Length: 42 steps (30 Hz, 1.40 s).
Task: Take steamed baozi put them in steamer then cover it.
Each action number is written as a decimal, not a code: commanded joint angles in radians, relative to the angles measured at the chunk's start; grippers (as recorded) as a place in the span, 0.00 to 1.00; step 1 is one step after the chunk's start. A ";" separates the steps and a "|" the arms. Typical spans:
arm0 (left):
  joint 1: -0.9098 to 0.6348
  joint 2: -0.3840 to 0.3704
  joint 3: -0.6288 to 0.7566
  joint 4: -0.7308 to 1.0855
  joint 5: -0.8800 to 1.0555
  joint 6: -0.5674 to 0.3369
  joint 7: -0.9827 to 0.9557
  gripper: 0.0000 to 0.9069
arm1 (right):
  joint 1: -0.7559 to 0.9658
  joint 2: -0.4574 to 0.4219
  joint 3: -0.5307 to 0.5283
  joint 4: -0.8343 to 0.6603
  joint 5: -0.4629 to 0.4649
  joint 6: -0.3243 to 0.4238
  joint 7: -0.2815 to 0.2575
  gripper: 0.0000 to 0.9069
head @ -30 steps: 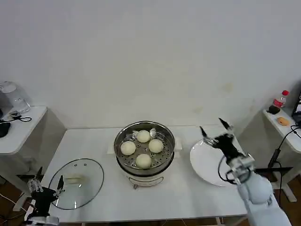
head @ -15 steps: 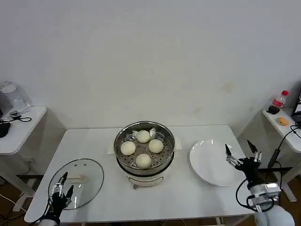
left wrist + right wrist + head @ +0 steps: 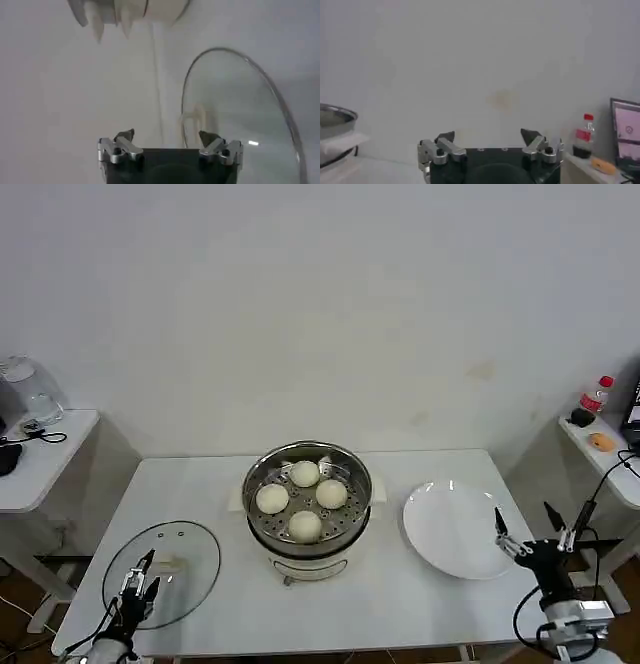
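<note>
Moved since earlier: right gripper drawn back off the plate to the table's right front corner; left gripper lowered over the lid glass.
Baozi: four in all, seated on the steamer tray at table centre; loading judged done.
Lid: flat on the table front-left, well apart from steamer; handle long axis running left to right.
Left gripper state: jaws spread, empty, over the lid glass; handle just beyond, toward steamer.
Right gripper state: jaws spread, empty, idle.
Nearer arm: left.
Next move, judged: forward onto handle, jaws across its short width.
</note>
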 commanded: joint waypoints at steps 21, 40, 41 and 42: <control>-0.141 0.014 0.034 0.107 0.019 0.013 0.017 1.00 | -0.048 0.031 0.009 0.012 -0.022 0.013 -0.015 1.00; -0.223 0.002 0.055 0.182 0.000 0.018 -0.001 0.00 | -0.060 0.047 -0.001 -0.005 -0.037 0.028 -0.024 1.00; -0.225 0.000 0.056 0.185 -0.002 0.017 -0.007 0.00 | -0.060 0.048 -0.003 -0.005 -0.038 0.029 -0.024 1.00; -0.225 -0.002 0.056 0.187 -0.001 0.017 -0.008 0.00 | -0.060 0.050 -0.005 -0.005 -0.039 0.029 -0.024 1.00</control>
